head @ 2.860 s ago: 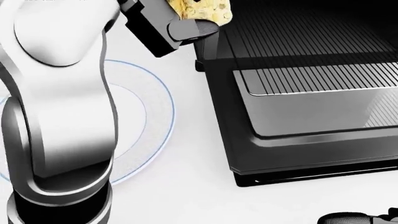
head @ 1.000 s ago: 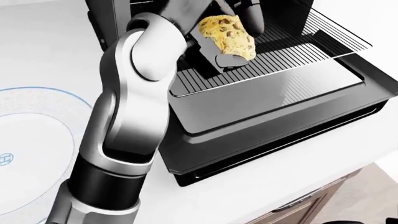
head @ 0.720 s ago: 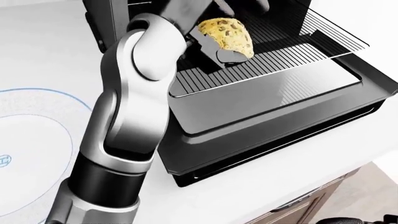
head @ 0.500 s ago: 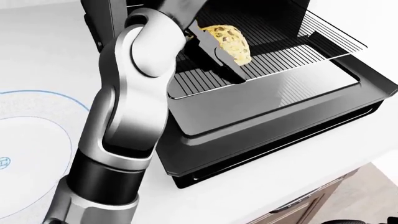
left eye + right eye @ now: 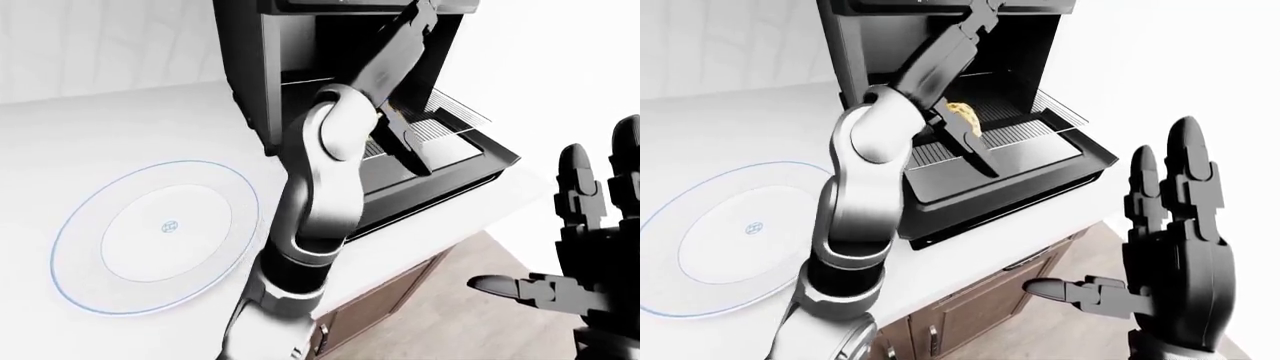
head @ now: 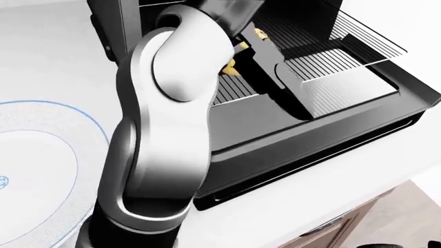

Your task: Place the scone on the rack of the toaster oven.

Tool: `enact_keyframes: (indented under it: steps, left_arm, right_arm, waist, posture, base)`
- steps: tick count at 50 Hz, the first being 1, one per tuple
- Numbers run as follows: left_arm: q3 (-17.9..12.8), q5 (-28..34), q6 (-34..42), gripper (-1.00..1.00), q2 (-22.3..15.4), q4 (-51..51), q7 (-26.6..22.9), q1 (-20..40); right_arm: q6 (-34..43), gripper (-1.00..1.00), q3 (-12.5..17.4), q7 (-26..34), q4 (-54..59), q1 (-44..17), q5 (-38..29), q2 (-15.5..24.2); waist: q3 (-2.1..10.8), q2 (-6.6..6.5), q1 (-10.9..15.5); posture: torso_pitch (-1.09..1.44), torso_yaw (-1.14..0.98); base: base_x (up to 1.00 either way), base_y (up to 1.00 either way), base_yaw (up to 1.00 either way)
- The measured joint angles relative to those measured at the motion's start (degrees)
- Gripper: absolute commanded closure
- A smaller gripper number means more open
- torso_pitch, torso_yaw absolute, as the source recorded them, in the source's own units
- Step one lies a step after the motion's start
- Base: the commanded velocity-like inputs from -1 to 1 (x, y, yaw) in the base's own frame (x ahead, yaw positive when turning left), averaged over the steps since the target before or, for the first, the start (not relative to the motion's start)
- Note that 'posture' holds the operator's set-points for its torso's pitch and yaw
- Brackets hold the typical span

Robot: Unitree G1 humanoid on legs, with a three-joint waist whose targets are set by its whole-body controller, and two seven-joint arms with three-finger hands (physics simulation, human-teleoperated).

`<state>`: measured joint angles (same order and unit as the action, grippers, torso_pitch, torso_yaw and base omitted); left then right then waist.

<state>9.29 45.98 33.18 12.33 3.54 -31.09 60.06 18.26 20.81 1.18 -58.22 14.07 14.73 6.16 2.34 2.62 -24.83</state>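
Counter (image 5: 760, 127): white, bears all items.
Oven (image 5: 940, 45): black, door down, rack (image 5: 1025, 131) slid out.
Plate (image 5: 730, 232): white, blue-rimmed, left of oven.
Left hand (image 5: 965, 139): over the rack, fingers about the scone; grip mostly hidden, cannot tell.
Right hand (image 5: 1170, 247): raised at right, fingers spread.
Scone (image 5: 964, 116): at left hand, on rack.

colours and patterns on the counter

scone (image 5: 963, 116): yellow with dark specks. toaster oven (image 5: 1040, 161): black, rack (image 6: 324, 64) finely striped. plate (image 5: 150, 236): white, blue rim ring. right hand (image 5: 1170, 259): matt black.
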Motion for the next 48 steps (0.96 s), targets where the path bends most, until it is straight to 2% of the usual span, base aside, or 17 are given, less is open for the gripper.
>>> enact_keyframes:
  steps: [9,14,17,20,23,32,35,41,48]
  left_arm:
    - [0.19,3.05,5.9,-1.0,0.99,9.79,-5.4,2.07]
    - [-1.03,5.56,10.59,-1.0,-1.76,16.99,-9.18,3.44]
    - [-1.11,9.33,15.56,-1.0,-2.74,23.55,-13.64,3.99]
    - [-1.75,12.68,18.91,-1.0,-4.55,28.05,-17.78,4.52]
    - [-3.17,14.46,20.8,-1.0,-5.7,29.48,-19.85,4.4]
    - [-5.65,14.32,23.9,-1.0,-11.15,32.26,-19.29,1.31]
    - [-6.36,14.64,25.04,-1.0,-11.61,33.97,-19.43,0.32]
    - [-5.75,16.54,26.12,-1.0,-13.43,38.09,-21.73,-1.77]
    - [-7.22,18.89,27.66,-1.0,-15.79,40.1,-24.89,-2.43]
  right_arm:
    - [0.1,-1.0,-0.22,-0.3,-0.01,0.01,0.24,0.6]
    - [-0.3,-1.0,-0.13,-1.73,-0.07,0.65,1.61,2.79]
    - [-0.68,-1.0,-0.21,-3.24,-0.05,1.03,2.94,4.81]
    - [-0.21,-1.0,-1.3,-5.15,0.04,0.06,3.43,6.46]
    - [0.2,-1.0,-2.41,-6.39,-0.18,-0.49,3.43,7.31]
    - [1.51,-1.0,-3.93,-7.25,-0.09,-1.87,2.21,7.07]
    - [2.04,-1.0,-4.49,-6.59,-0.09,-2.25,1.6,6.51]
    - [1.66,-1.0,-4.19,-6.98,-0.11,-1.69,1.72,7.25]
    - [1.98,-1.0,-4.86,-7.48,-0.03,-2.2,1.44,7.44]
  waist:
    - [-0.4,0.08,-0.2]
    - [-0.59,0.08,-0.31]
    - [-0.86,0.15,-0.38]
    - [-0.91,0.25,-0.49]
    - [-0.97,0.46,-0.36]
    - [-1.24,0.44,-0.51]
    - [-0.89,0.1,-0.72]
    - [-0.46,-0.74,-1.0]
    - [-0.82,-1.0,-1.04]
  posture:
    - [0.0,-0.34]
    - [0.0,-0.34]
    - [0.0,-0.34]
    - [0.0,-0.34]
    - [0.0,-0.34]
    - [0.0,-0.34]
    - [0.0,-0.34]
    - [0.0,-0.34]
    - [0.0,-0.34]
  base:
    - [0.0,0.0,0.0]
    - [0.0,0.0,0.0]
    - [0.0,0.0,0.0]
    - [0.0,0.0,0.0]
    - [0.0,0.0,0.0]
    - [0.0,0.0,0.0]
    - [0.0,0.0,0.0]
    - [0.0,0.0,0.0]
    - [0.0,0.0,0.0]
